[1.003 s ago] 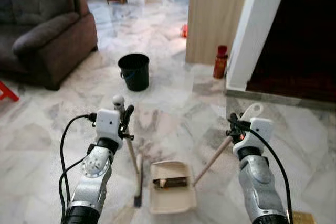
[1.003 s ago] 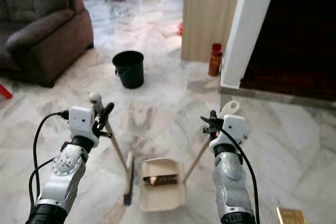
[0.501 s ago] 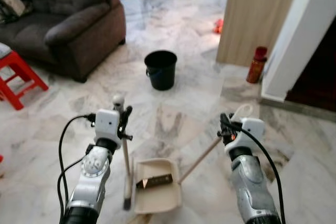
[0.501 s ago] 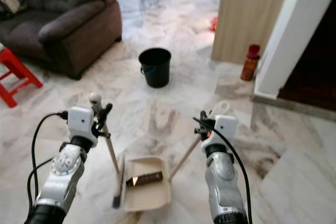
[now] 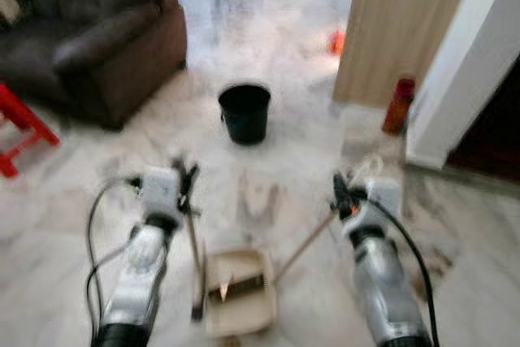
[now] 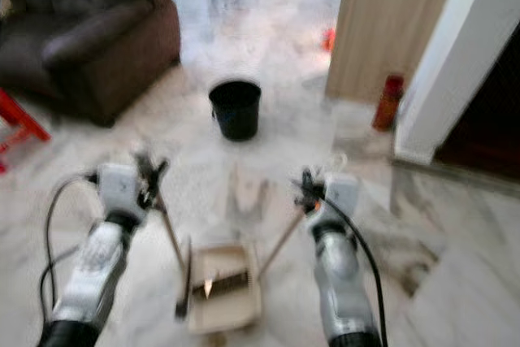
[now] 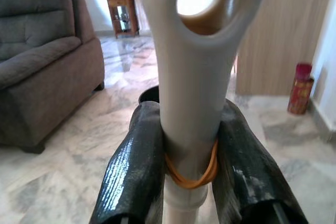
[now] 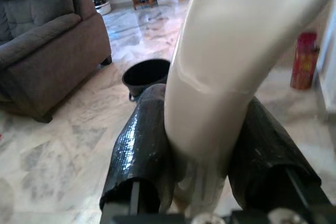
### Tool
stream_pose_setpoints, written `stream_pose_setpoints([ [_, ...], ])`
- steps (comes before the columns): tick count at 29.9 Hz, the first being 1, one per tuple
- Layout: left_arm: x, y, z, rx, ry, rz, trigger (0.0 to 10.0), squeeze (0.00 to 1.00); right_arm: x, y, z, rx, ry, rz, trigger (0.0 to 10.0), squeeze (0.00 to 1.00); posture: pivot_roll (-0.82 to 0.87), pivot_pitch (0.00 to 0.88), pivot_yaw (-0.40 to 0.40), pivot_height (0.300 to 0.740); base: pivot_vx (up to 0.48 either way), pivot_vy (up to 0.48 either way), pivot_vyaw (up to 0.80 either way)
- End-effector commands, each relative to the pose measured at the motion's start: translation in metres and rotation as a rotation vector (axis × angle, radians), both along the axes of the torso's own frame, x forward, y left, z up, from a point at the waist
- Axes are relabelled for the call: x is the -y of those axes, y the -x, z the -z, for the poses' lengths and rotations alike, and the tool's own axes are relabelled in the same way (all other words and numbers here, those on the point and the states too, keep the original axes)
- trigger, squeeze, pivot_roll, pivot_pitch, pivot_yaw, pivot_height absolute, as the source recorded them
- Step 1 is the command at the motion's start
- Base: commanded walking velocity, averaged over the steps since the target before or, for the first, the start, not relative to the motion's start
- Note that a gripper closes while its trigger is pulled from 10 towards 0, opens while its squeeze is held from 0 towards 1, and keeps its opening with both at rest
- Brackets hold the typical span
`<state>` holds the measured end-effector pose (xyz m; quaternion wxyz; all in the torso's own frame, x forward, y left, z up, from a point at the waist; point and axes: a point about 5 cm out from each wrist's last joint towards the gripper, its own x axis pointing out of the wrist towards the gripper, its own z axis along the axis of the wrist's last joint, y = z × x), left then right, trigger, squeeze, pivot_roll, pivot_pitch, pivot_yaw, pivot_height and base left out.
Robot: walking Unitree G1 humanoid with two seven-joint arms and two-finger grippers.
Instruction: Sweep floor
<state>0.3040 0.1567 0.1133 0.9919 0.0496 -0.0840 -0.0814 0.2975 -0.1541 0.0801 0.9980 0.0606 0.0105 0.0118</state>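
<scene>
- Change: head views blurred; black bucket (image 5: 244, 111) now nearer than a second ago, so robot judged walking toward it to empty the load.
- Left gripper (image 7: 191, 156): fingers clenched on broom handle (image 7: 191, 77), brush on floor beside dustpan (image 5: 237, 302).
- Right gripper (image 8: 207, 145): fingers clamped on dustpan handle (image 8: 236, 66).
- Dustpan: low between both arms, holds dark debris (image 5: 236, 286).

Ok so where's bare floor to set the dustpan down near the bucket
Bare marble lies between the dustpan and the black bucket, and left of it toward the sofa. It is tighter right of the bucket, by the wooden panel and red bottle.
</scene>
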Motion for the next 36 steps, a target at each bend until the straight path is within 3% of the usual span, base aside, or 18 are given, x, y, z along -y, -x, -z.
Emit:
stream_pose_setpoints([
  [1, -0.0083, -0.0011, -0.0115, 0.055, -0.018, -0.02, 10.0, 0.0, -0.0077, -0.0051, -0.0151, 0.068, -0.005, -0.025, 10.0, 0.0, 0.05, 0.02, 0.034, 0.74, 0.368, 0.0, 0.61],
  [11, -0.0078, -0.0004, -0.0108, 0.053, -0.018, -0.021, 10.0, 0.0, -0.0081, -0.0044, -0.0151, 0.07, -0.005, -0.035, 10.0, 0.0, 0.05, 0.017, 0.035, 0.74, 0.368, 0.0, 0.67],
  [30, -0.0088, -0.0012, -0.011, 0.052, -0.018, -0.021, 10.0, 0.0, -0.0083, -0.005, -0.0134, 0.055, -0.018, -0.03, 10.0, 0.0, 0.05, 0.03, 0.036, 0.74, 0.368, 0.0, 0.0],
  [36, -0.0089, -0.0014, -0.0113, 0.052, -0.019, -0.021, 10.0, 0.0, -0.0085, -0.0055, -0.013, 0.051, -0.013, -0.035, 10.0, 0.0, 0.05, 0.032, 0.037, 0.74, 0.37, 0.0, -0.71],
])
